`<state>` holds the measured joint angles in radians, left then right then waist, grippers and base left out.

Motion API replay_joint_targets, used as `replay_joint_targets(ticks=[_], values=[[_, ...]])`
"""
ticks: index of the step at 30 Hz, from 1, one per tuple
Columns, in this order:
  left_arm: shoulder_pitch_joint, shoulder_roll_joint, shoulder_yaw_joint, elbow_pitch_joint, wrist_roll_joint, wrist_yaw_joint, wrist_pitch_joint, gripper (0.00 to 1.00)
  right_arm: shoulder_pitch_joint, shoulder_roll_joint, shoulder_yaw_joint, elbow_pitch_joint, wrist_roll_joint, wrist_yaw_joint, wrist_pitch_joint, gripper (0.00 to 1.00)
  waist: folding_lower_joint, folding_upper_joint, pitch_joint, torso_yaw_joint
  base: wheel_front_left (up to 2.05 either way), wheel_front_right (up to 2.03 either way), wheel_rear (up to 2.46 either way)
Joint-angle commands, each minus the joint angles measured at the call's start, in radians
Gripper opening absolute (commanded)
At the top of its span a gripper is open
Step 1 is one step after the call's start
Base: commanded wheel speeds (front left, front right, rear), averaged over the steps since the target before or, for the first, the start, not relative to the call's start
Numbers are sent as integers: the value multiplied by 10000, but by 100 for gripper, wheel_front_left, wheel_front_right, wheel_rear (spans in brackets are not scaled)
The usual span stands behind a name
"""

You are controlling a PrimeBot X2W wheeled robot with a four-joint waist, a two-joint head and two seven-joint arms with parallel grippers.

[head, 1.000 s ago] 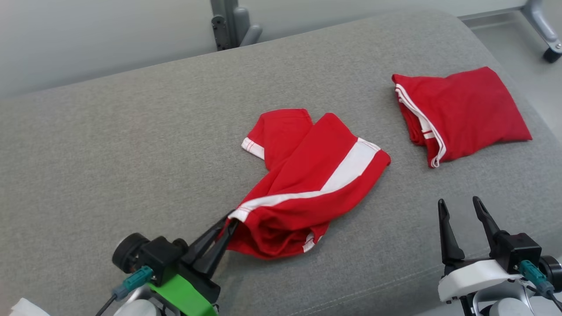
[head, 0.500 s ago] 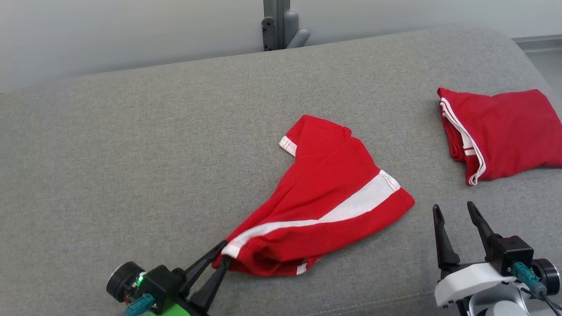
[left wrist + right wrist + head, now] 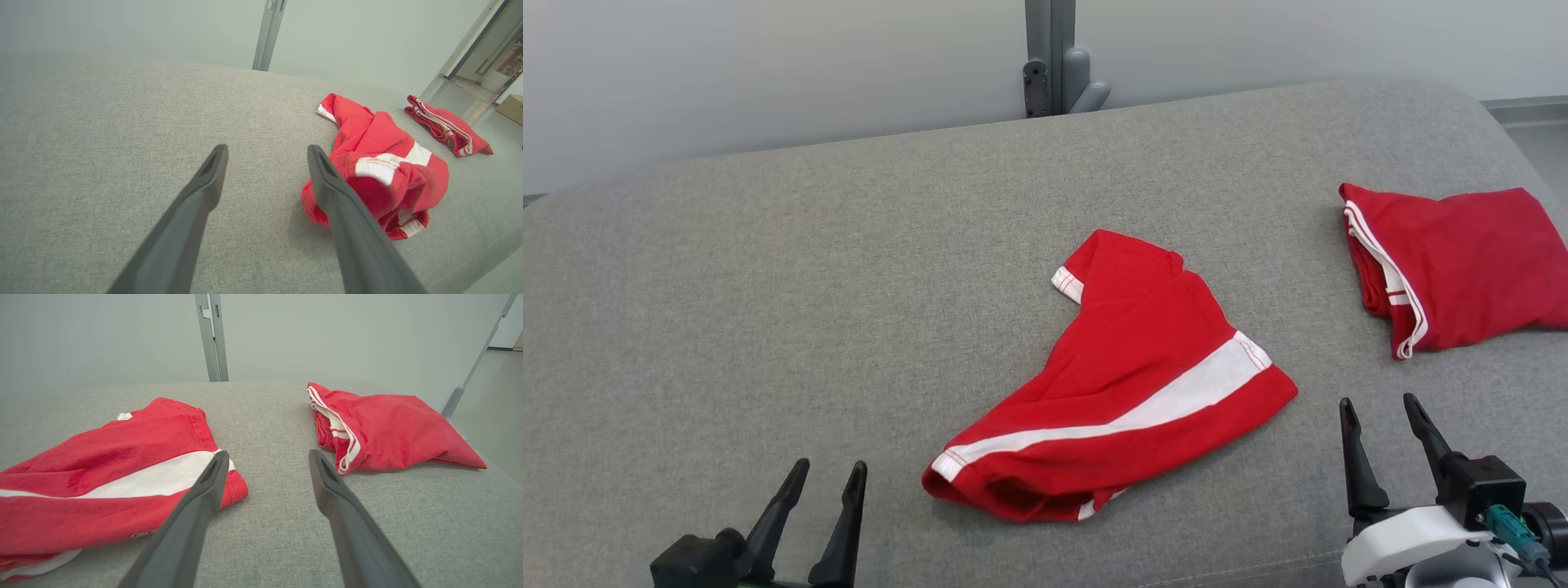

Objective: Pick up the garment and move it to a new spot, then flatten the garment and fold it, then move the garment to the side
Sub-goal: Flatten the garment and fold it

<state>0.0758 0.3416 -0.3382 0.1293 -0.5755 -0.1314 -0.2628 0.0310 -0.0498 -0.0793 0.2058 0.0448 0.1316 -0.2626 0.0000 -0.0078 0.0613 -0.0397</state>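
Both the left gripper [image 3: 831, 465] and the right gripper [image 3: 1377, 400] stood open, holding nothing; the crumpled red garment [image 3: 1127, 392] lay on the grey cushion [image 3: 768, 286] between them, touching neither.

The grey woven upholstered surface [image 3: 768, 286] lies bare and passable across its left half. A crumpled red garment with a white stripe [image 3: 1143, 367] blocks the middle toward the near edge. A folded red white-trimmed garment [image 3: 1462, 269] sits at the right edge, with a bare strip between them.
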Motion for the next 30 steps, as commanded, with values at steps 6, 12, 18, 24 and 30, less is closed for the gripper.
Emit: replay_joint_targets(ticks=[6,12,18,24,30], values=[[678,-1234,1146,-141,-862,14,-12,100,189,-14,-126,-90,-72,-18,-30,100,0,78,-263,185,0,0,0],[958,-1875,1624,-417,-319,14,-10,100,310,-14,-156,-229,-151,-19,-30,100,0,78,-581,349,0,0,0],[1271,-2121,2298,-417,1113,14,-10,100,457,-13,-188,-341,-202,-19,-30,100,0,78,-791,490,0,0,0],[1480,-2224,2630,-394,1800,14,-11,100,393,-16,-105,-260,-313,-19,-28,100,0,78,-882,583,0,0,0],[1635,-2118,2365,-185,1935,14,-11,100,342,-16,8,-112,-271,-19,-30,100,0,78,-934,641,0,0,0]])
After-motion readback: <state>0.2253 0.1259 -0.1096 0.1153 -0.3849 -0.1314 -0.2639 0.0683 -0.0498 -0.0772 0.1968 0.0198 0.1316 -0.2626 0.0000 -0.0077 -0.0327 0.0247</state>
